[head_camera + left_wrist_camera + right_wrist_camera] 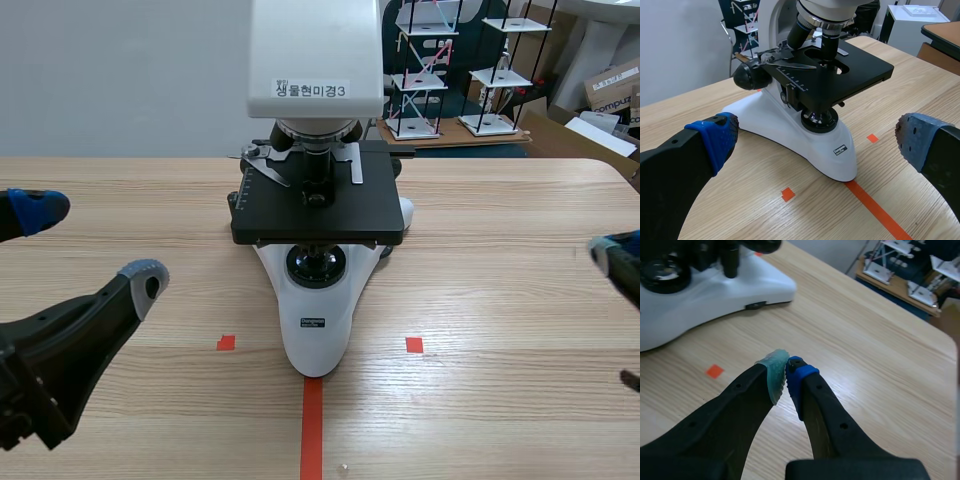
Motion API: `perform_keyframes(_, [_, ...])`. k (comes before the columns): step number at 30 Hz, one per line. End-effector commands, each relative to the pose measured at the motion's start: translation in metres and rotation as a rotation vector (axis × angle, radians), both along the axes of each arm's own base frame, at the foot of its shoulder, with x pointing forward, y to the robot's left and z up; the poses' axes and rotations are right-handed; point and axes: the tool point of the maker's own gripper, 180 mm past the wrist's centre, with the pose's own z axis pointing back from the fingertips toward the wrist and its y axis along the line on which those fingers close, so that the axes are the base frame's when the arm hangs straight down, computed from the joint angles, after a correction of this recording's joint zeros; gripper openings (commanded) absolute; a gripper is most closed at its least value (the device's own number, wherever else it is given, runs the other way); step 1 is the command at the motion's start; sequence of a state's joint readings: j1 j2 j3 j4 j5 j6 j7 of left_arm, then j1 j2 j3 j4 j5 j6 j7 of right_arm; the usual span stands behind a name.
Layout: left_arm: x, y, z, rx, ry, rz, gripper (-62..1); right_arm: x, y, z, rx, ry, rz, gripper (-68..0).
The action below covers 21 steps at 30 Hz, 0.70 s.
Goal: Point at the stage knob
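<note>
The pointing step has not started, I judge. The stage knob point(730, 261) hangs on the right side of the microscope point(315, 330). The right claw point(786, 375), pinched narrow, sits well to the right of the microscope, and the left claw point(92, 240) gapes wide on its left. Next, the right tip should close in on that knob.

Black pincers point(786, 372) with blue and grey-green dotted pads point(774, 376)

It looks like a lab or science classroom. A white microscope point(315, 200) stands on a wooden table point(500, 260). At the far right, small racks point(497, 78) of white trays sit on a low bench point(450, 135), with cardboard boxes point(612, 85) nearby.
</note>
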<state>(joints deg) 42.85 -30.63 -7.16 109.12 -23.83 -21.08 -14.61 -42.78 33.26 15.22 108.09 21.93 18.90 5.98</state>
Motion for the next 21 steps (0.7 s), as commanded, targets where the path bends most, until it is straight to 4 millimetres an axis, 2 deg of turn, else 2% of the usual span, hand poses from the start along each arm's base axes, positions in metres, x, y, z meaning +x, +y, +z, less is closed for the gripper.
perform_keyframes(1, [0.001, -0.002, 0.006, -0.015, -0.019, -0.004, 1.4, 0.007, -0.016, 0.001, -0.023, -0.014, -0.018, -62.9])
perform_keyframes(4, [0.001, -0.002, 0.006, -0.015, -0.018, -0.003, 1.4, 0.016, -0.042, -0.001, -0.002, -0.031, -0.062, -63.2])
perform_keyframes(9, [0.001, -0.002, 0.006, -0.015, -0.018, -0.003, 1.4, 0.032, -0.074, -0.004, 0.079, -0.073, -0.069, -65.8])
perform_keyframes(13, [0.001, -0.002, 0.006, -0.016, -0.018, -0.003, 1.4, 0.047, -0.091, 0.0, 0.12, -0.117, -0.055, -66.9])
perform_keyframes(17, [0.001, -0.002, 0.006, -0.016, -0.019, -0.003, 1.4, 0.064, -0.089, -0.003, 0.112, -0.125, -0.01, -66.9])
perform_keyframes(21, [0.001, -0.002, 0.006, -0.016, -0.018, -0.003, 1.4, 0.08, -0.065, -0.009, 0.112, -0.125, 0.081, -66.9])
